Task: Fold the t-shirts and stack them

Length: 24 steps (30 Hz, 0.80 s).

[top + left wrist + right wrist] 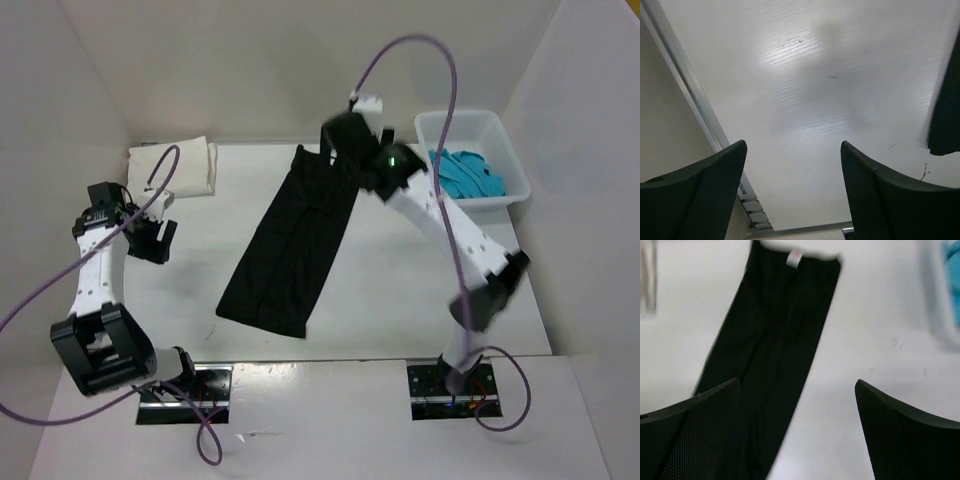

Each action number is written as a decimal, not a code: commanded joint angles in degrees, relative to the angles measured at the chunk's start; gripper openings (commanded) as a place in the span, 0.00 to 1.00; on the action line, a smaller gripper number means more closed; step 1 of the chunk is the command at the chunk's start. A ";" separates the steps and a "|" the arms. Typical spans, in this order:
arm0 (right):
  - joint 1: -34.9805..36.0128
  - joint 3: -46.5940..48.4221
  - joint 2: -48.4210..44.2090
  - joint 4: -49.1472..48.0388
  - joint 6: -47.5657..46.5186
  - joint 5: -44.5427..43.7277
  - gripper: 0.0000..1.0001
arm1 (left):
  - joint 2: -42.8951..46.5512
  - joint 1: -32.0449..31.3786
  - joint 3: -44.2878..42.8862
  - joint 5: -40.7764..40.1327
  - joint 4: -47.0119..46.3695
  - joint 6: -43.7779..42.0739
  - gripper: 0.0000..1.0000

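Lying folded, black t-shirt (285, 250), left claw (793, 143) spread, right claw (796, 384) spread

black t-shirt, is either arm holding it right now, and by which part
Nothing is held. The left gripper and right gripper are open and empty; the black t-shirt lies on the table.

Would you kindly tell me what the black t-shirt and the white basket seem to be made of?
The black t-shirt looks like soft matte cloth: it lies limp with long creases. The basket seems smooth whitish plastic, given stiff upright walls and a rounded rim.
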State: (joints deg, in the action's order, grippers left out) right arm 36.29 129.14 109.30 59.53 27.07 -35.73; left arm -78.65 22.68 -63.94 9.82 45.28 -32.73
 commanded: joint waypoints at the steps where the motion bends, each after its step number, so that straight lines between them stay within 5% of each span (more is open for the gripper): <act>1: 9.12 -30.46 -16.71 -12.04 2.35 -1.74 1.00 | 6.03 0.17 3.64 5.02 1.57 1.88 0.83; 6: 16.52 -63.10 -32.73 -26.02 19.82 16.55 0.94 | 9.39 0.17 3.65 8.10 2.80 2.41 0.83; 7: 16.53 -66.09 -33.70 -28.56 22.04 20.57 0.76 | 10.18 0.17 3.13 8.98 2.80 2.41 0.83; 10: 17.84 -76.81 -34.32 -34.72 28.73 26.65 0.43 | 10.80 0.17 3.12 11.00 4.12 2.41 0.83; 13: 22.84 -77.55 -31.79 -38.07 32.69 28.61 0.43 | 12.64 0.17 2.60 12.06 5.70 1.00 0.83; 17: 28.38 -73.86 -25.37 -38.16 34.28 25.37 0.75 | 16.85 0.17 0.75 12.06 9.21 0.12 0.84; 24: 31.02 -66.75 -10.61 -39.31 37.34 26.06 0.78 | 23.28 -0.35 0.75 10.40 10.44 -3.91 0.88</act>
State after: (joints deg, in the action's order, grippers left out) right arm 65.25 58.67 95.02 23.20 60.60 -8.97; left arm -57.08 22.61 -61.25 19.33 53.91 -33.65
